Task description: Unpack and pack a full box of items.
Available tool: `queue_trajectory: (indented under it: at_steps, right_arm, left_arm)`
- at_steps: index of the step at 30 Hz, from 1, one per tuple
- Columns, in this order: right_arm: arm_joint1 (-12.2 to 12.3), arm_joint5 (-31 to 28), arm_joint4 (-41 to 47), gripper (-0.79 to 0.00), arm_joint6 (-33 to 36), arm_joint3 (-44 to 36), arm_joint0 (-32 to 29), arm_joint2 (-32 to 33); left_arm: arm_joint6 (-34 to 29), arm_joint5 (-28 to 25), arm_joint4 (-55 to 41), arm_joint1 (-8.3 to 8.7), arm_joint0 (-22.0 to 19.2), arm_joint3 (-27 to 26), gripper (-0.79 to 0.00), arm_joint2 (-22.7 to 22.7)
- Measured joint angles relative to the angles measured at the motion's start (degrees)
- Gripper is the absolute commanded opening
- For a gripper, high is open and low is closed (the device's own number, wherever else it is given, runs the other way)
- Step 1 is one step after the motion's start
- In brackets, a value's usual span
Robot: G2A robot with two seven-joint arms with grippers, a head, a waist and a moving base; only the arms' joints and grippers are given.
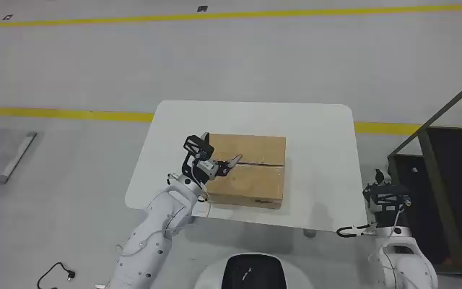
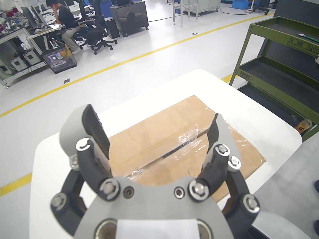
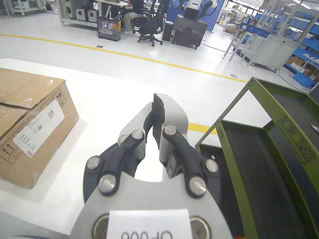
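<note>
**Left gripper open over the taped box, right gripper closed off the tabletop edge**

Starting at the left of the top view, your left gripper (image 1: 229, 160) sits over the left part of the cardboard box (image 1: 260, 177), right on its centre seam. In the left wrist view the left gripper (image 2: 152, 115) has its fingers (image 2: 96, 128) spread wide with nothing between them, and the seam runs across the gap. You cannot tell whether a fingertip touches the cardboard.

The box (image 2: 149, 135) lies in the middle of the white tabletop (image 1: 317, 144). Its top flaps are folded down, and wrinkled clear tape (image 2: 189, 135) lies along the seam. A white label (image 3: 37, 128) is stuck to the side that faces your right arm.

Further right, your right gripper (image 1: 386, 193) hangs past the tabletop's right edge, well apart from the box (image 3: 30, 105). In its own wrist view the right gripper (image 3: 155, 105) has its fingers pressed together on nothing.

At the far right stands a green cart (image 1: 433, 180), just beside the tabletop
</note>
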Motion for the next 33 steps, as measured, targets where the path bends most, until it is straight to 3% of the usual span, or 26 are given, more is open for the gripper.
queue_trajectory:
  at_steps: [23, 29, 33]
  right_arm:
    - [-0.3, -1.6, -3.1, -0.785, 0.7, -0.3, 0.8, -3.5]
    - [-0.5, -3.9, -5.9, -0.785, -3.3, 5.6, 4.0, -8.3]
    - [-1.0, -6.4, -1.4, -0.785, -4.2, 11.3, 8.0, -12.7]
  left_arm:
    - [0.0, 0.0, 0.0, 0.0, 0.0, 0.0, 0.0, 0.0]
    - [0.0, 0.0, 0.0, 0.0, 0.0, 0.0, 0.0, 0.0]
    - [0.0, 0.0, 0.0, 0.0, 0.0, 0.0, 0.0, 0.0]
